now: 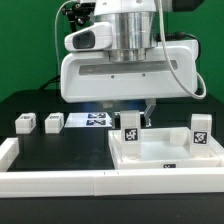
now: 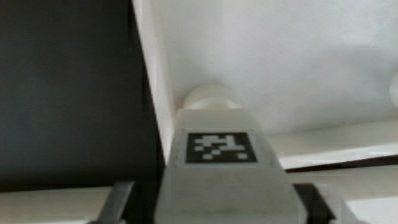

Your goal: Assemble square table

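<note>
Border rail (image 1: 50, 182) up front, tabletop (image 1: 160, 150) behind it; gripper (image 2: 214, 192) looks clamped on a leg (image 2: 217, 147), I'd say roughly halfway, two leg blocks (image 1: 22, 122) loose at left

— What is the dark ground?
— A black table (image 1: 60, 150), matte and flat. It also fills one side of the wrist view (image 2: 63, 90).
— And the white strip along the near edge?
— A rail (image 1: 60, 183). It runs along the table's near side, and at the exterior view's left a short arm turns toward the far side.
— Anything printed?
— The marker board (image 1: 95, 121), lying flat on the table at the far side, about the middle. Only part of it shows; its black-and-white tags are too small to read.
— Behind it all?
— A green wall (image 1: 20, 40), seen at both the left and the right of the exterior view.
</note>
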Robot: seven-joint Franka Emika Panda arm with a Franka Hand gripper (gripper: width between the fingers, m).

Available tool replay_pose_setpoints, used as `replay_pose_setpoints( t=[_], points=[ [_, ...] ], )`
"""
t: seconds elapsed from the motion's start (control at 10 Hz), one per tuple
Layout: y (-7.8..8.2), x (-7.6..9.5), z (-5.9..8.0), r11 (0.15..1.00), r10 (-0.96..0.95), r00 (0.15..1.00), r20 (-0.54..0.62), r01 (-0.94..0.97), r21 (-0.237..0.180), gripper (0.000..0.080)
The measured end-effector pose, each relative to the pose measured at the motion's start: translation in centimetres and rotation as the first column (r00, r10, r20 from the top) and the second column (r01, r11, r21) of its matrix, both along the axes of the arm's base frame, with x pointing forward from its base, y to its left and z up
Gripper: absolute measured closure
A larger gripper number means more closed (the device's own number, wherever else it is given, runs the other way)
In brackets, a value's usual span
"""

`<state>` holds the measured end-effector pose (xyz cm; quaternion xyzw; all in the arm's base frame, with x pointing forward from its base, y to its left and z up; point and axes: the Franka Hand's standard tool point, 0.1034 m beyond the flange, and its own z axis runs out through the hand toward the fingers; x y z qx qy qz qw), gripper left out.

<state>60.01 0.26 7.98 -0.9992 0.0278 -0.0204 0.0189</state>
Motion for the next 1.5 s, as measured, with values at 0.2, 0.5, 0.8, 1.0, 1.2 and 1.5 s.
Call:
replay_pose_setpoints(
  t=[0.2,0.5,0.8,1.0,1.2,1.5],
  points=[
    [0.00,-0.01,-0.01,1.000,-0.019,1.000,-0.001,0.019,0.001,0.0509],
    [0.02,-0.02,-0.04,0.982,-0.191,0.982,-0.008,0.191,0.008,0.0509],
    [0.27,0.02,-0.09,0.888,-0.459,0.888,-0.012,0.459,0.018,0.0509],
    [0.23,0.01,-0.11,0.799,-0.600,0.800,-0.023,0.600,0.028,0.0508],
    [0.33,0.02,-0.15,0.683,-0.729,0.684,-0.033,0.730,0.031,0.0508],
    [0.30,0.26,-0.21,0.483,-0.873,0.486,-0.034,0.873,0.059,0.0508]
  ],
)
